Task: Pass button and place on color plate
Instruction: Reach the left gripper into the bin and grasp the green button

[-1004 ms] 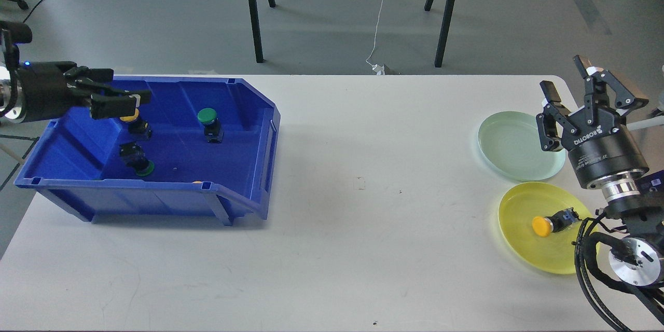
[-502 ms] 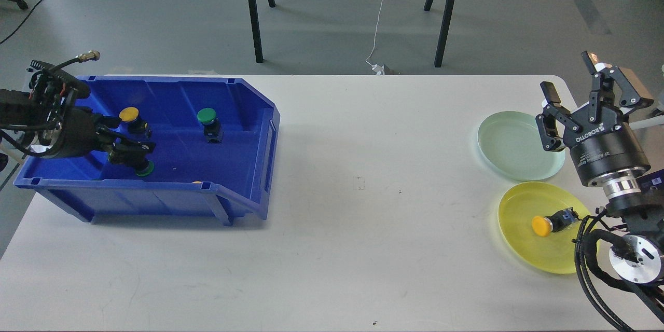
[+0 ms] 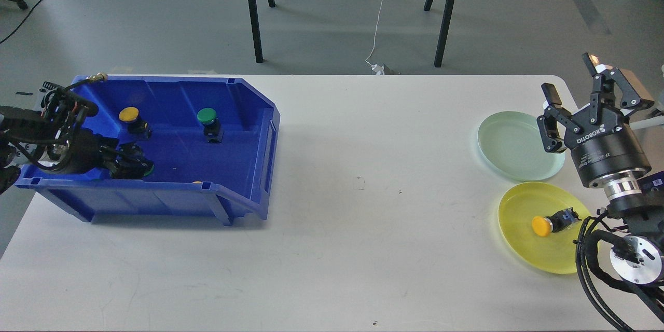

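Note:
A blue bin (image 3: 259, 114) holds a yellow button (image 3: 128, 114), an upright green button (image 3: 207, 115) and a green button lying on its side (image 3: 149, 169). My left gripper (image 3: 129, 163) is low inside the bin, right at the lying green button and hiding its black body. Its dark fingers cannot be told apart. My right gripper (image 3: 570, 79) is open and empty, held above the pale green plate (image 3: 511, 148). A yellow plate (image 3: 524, 257) carries a yellow button (image 3: 542, 226).
A sliver of another yellow button (image 3: 197, 182) shows behind the bin's front wall. The white table (image 3: 373, 207) lies between bin and plates. Black stand legs (image 3: 252, 10) are on the floor behind the table.
My left gripper has dropped from the yellow button at the bin's back left down to the lying green button near the front wall. The right arm has barely moved.

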{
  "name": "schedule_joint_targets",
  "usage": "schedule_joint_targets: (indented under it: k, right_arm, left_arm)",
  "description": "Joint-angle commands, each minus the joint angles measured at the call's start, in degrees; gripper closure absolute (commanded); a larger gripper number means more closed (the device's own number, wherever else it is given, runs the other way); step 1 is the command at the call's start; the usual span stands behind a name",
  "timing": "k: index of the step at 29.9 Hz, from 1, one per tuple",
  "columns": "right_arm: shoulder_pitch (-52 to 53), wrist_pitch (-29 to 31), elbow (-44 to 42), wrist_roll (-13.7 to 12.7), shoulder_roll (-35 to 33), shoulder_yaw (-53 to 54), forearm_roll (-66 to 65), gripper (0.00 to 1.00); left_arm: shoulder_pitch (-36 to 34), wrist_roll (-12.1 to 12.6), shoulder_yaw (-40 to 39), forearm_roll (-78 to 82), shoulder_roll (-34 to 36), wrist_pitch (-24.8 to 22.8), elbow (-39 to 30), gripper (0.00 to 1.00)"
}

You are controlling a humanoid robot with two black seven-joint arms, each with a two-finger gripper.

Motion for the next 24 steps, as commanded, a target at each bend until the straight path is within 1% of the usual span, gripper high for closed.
schedule_joint_targets:
  k: [1,4,6,7,9,12,19,22,24]
  right_arm:
    - [0.0,0.2,0.1,0.0,0.0,0.0,0.0,0.28]
    - [0.0,0.2,0.1,0.0,0.1,0.0,0.0,0.28]
    - [0.0,0.2,0.1,0.0,0.1,0.0,0.0,0.28]
    - [0.0,0.2,0.1,0.0,0.1,0.0,0.0,0.28]
    - [-0.1,0.2,0.1,0.0,0.0,0.0,0.0,0.28]
    - [-0.5,0.2,0.1,0.0,0.0,0.0,0.0,0.28]
    - [-0.5,0.2,0.1,0.0,0.0,0.0,0.0,0.28]
    - [-0.5,0.2,0.1,0.0,0.0,0.0,0.0,0.28]
    - [-0.5,0.2,0.1,0.0,0.0,0.0,0.0,0.28]
  left_arm:
    - [0.0,0.0,0.1,0.0,-0.8,0.0,1.5,0.05]
    - [-0.1,0.0,0.2,0.0,-1.6,0.0,2.5,0.08]
    - [-0.1,0.0,0.2,0.0,-2.0,0.0,3.3,0.16]
    - [0.0,0.0,0.2,0.0,-2.2,0.8,3.5,0.21]
    - [0.0,0.0,0.2,0.0,-2.3,2.5,3.7,0.25]
    - [-0.1,0.0,0.2,0.0,-2.3,3.5,3.7,0.29]
    - [-0.1,0.0,0.2,0.0,-2.2,3.7,3.7,0.62]
    - [-0.1,0.0,0.7,0.0,-2.2,3.7,3.7,0.78]
    - [-0.2,0.0,1.0,0.0,-2.2,4.0,3.8,0.81]
